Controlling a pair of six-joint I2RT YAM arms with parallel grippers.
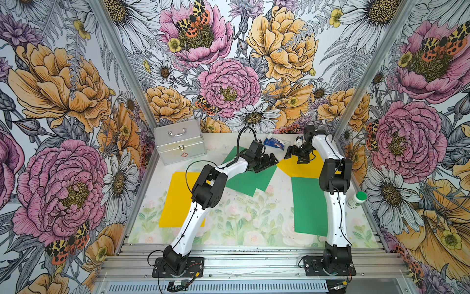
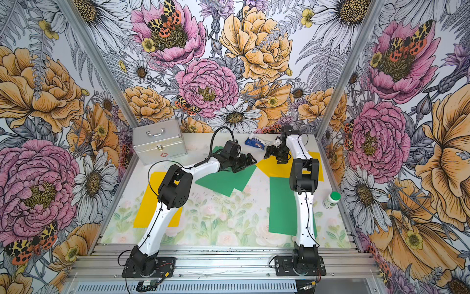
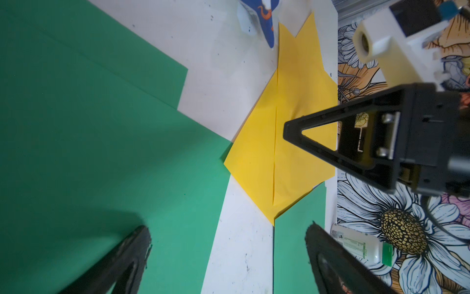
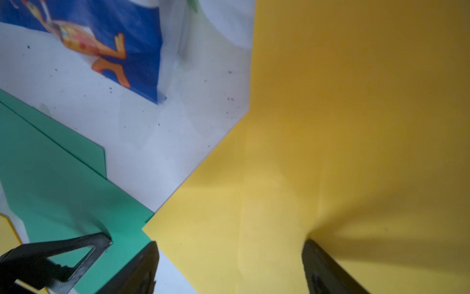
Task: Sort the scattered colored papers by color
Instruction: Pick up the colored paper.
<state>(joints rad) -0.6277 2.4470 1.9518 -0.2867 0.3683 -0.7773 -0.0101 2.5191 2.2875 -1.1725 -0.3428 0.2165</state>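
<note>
Closest to the lens is the metal rail [image 1: 241, 257] at 6 o'clock, where both arms are bolted down. Going left to right across the table [image 1: 241, 219]:

- One yellow sheet [image 1: 175, 201] lies flat on its own at 8 o'clock, with the left arm [image 1: 195, 211] reaching over it.
- A silver case [image 1: 179, 142] sits at 11, out of the way.
- Two green sheets [image 1: 244, 182] overlap near the middle. Your left gripper [image 1: 270, 163] hovers over their 2 o'clock corner, jaws spread wide with nothing in them. My guess is it's there to pin or slide that pair.
- Your right gripper [image 1: 295, 157] is at 1 o'clock over the overlapped yellow sheets [image 1: 297, 169], also wide open and empty. One fingertip [image 4: 323, 267] is low by the paper. It looks set to drag rather than pinch, since flat paper gives no edge to grab.
- Another green sheet [image 1: 307, 203] lies alone at 4 o'clock under the right arm [image 1: 333, 216].

So there's yellow and green on both sides, and the sort isn't done yet.
</note>
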